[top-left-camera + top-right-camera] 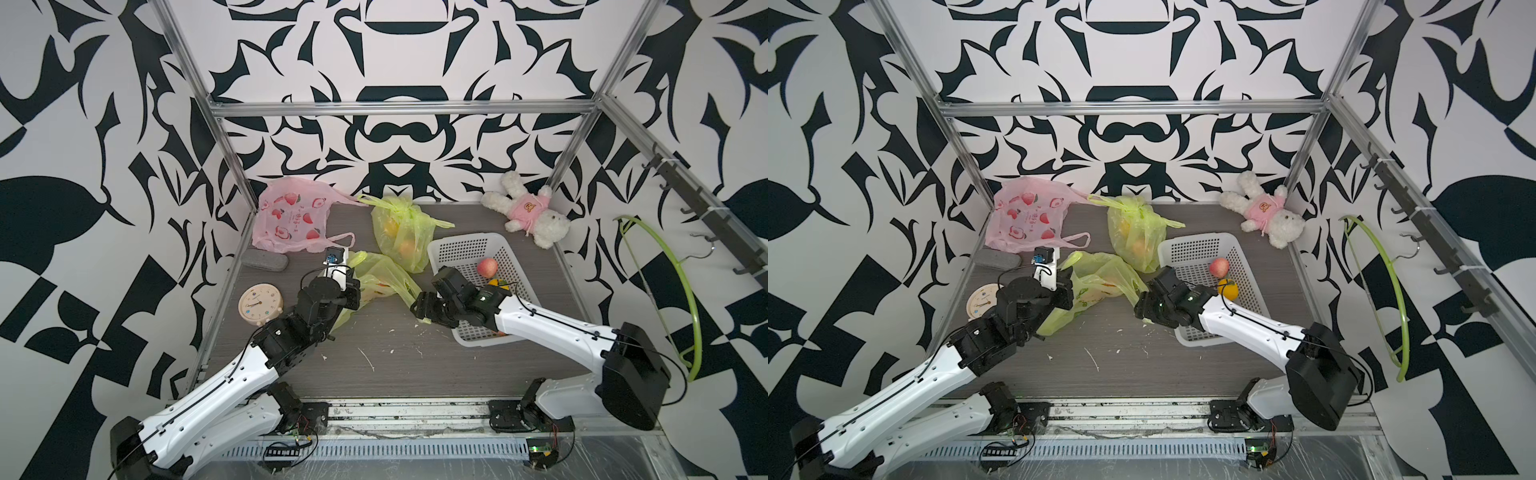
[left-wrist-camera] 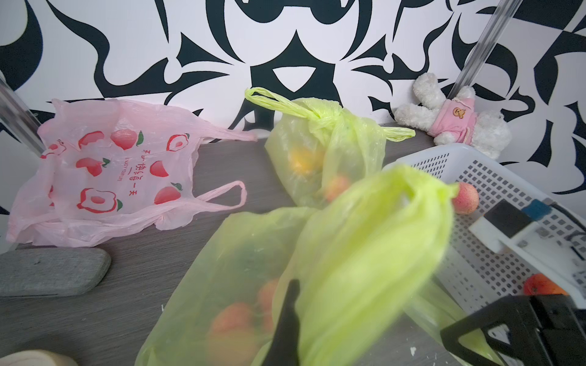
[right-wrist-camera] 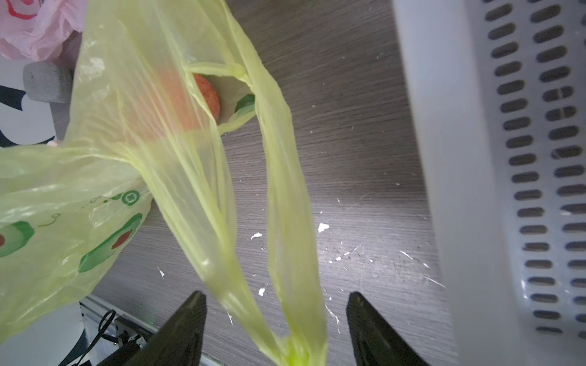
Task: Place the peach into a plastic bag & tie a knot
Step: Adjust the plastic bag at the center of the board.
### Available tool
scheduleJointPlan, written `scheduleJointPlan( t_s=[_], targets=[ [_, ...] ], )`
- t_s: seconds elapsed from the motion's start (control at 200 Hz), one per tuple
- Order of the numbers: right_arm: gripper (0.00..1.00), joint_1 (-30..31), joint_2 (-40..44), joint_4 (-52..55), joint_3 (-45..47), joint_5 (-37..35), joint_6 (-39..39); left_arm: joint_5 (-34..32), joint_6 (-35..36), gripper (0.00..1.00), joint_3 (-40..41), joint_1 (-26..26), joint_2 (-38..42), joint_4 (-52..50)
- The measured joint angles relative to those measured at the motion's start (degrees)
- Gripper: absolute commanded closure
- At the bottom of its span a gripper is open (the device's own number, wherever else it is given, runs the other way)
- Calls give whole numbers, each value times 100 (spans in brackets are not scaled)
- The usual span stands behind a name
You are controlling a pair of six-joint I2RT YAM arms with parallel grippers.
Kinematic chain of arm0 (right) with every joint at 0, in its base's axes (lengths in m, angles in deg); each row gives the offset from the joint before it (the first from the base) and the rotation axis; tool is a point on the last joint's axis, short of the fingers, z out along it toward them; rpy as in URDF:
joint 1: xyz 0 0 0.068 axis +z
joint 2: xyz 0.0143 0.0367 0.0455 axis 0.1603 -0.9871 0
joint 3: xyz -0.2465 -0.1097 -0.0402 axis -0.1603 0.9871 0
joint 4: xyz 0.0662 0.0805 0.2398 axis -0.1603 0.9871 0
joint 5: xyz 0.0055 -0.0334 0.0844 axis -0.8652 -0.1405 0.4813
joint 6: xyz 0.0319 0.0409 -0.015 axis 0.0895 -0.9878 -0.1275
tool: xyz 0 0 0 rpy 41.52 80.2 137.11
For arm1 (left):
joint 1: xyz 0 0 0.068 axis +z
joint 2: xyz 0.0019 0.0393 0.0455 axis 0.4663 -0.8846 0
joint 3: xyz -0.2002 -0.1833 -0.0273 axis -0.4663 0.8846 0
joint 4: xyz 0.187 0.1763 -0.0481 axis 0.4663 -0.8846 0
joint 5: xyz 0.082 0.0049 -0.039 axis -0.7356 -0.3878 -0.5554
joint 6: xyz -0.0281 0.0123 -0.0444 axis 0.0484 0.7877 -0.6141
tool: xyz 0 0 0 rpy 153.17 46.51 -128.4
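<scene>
On the worktop (image 1: pixel 395 353), a white basket (image 1: pixel 461 249) is noted, with the yellow-green plastic bag (image 1: pixel 382 278) spread beside it. One bag handle is clenched in the left claw (image 1: pixel 358 291). The other handle is passed loosely between the released, widely parted right claw (image 3: pixel 274 296). The peach (image 3: pixel 207 95) is seen inside the bag.

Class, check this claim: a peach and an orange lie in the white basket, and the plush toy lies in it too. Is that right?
Not quite. The peach and the orange do lie in the basket, but the plush toy lies outside it, on the table by the back wall. Both top views show this.
</scene>
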Motion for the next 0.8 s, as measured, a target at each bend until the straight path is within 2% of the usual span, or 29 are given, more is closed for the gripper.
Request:
scheduleJointPlan(
  t_s=[0.12,0.26,0.38,0.48,0.59,0.69,0.8],
  targets=[
    [40,0,-76,-229,11,57,-90,0,0,100,0,0,9,-7],
    [70,0,-90,-542,83,170,-216,0,0,100,0,0,17,-7],
    [100,20,13,-654,107,232,-179,4,-4,100,-13,2,35,-33],
    [100,59,280,-243,-125,197,-31,42,-17,100,-136,7,87,-197],
    [100,140,538,560,-1110,173,284,334,-46,100,-573,162,129,-645],
    [100,236,697,1187,-2361,184,544,802,-105,100,-1163,570,129,-1154],
    [100,313,901,1491,-3359,363,654,1663,-131,100,-1740,1193,103,-1665]
  ],
)
